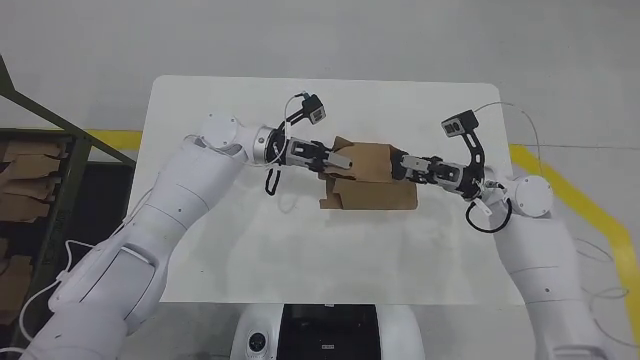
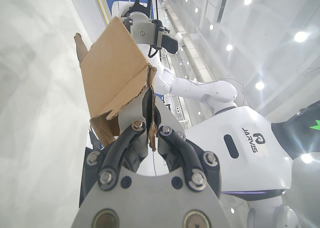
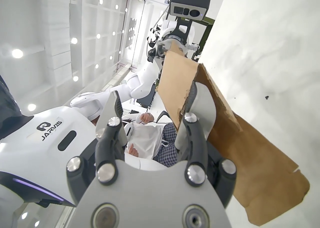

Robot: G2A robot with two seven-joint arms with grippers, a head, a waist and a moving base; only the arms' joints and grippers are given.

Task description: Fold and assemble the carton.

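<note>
A brown cardboard carton [image 1: 372,175], partly opened into a sleeve with loose flaps, is held above the middle of the white table [image 1: 250,260]. My left gripper [image 1: 340,159] is at its left end. In the left wrist view this gripper [image 2: 150,98] is shut on a flap edge of the carton [image 2: 112,68]. My right gripper [image 1: 400,168] is at the carton's right end. In the right wrist view it [image 3: 155,91] stands open, one finger [image 3: 200,106] lying against the inside of the carton [image 3: 250,154], the other finger [image 3: 113,111] apart in the air.
A dark crate [image 1: 30,180] holding flat cardboard sheets stands left of the table. Yellow floor tape [image 1: 560,185] runs past the table's right side. Bare tabletop lies in front of and behind the carton.
</note>
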